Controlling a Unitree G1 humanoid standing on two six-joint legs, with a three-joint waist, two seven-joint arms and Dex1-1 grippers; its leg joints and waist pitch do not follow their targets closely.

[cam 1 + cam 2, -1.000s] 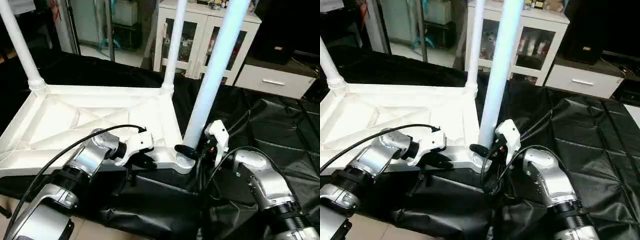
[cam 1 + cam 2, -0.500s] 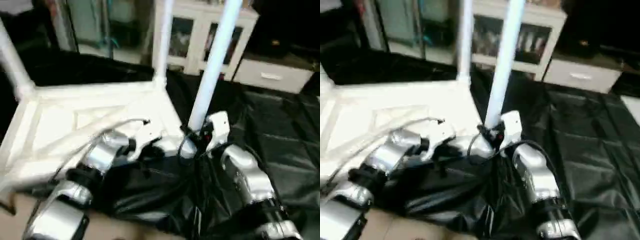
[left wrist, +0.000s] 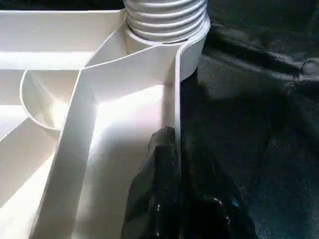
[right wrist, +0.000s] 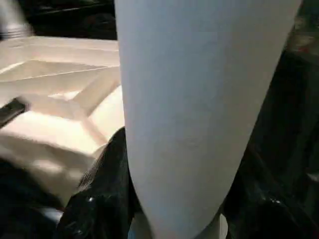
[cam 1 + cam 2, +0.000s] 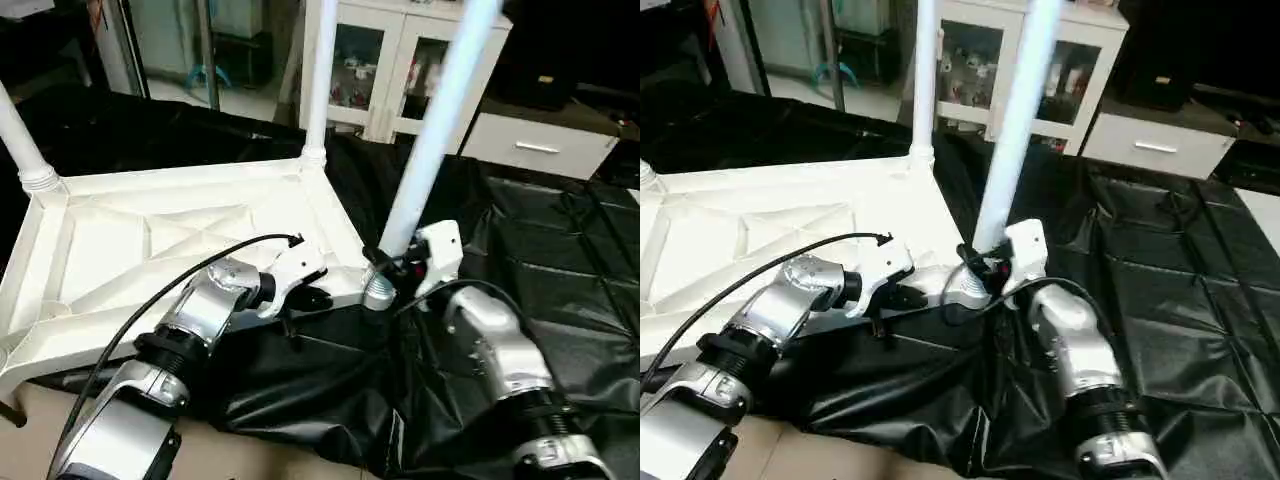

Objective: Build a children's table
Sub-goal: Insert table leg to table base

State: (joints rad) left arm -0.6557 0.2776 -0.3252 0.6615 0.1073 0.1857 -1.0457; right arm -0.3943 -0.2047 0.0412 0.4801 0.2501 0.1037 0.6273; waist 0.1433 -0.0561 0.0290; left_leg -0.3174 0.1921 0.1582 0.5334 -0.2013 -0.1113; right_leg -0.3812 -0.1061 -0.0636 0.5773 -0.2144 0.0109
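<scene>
- I see the children's table [image 5: 180,235] lying upside down on the black-draped worktable [image 5: 560,260], ribbed underside up, its near-left corner reaching the worktable's front
- Three legs stand upright in corner sockets: the far-left leg [image 5: 20,140], the far-right leg [image 5: 318,75] and the near-right leg [image 5: 435,120]
- My left gripper [image 5: 308,296] is pinched shut on the top's near rim wall, just beside the near-right socket [image 3: 167,30]; one finger [image 3: 157,184] sits inside the rim
- My right gripper [image 5: 385,268] is clasping the near-right leg low down, just above its threaded base
</scene>
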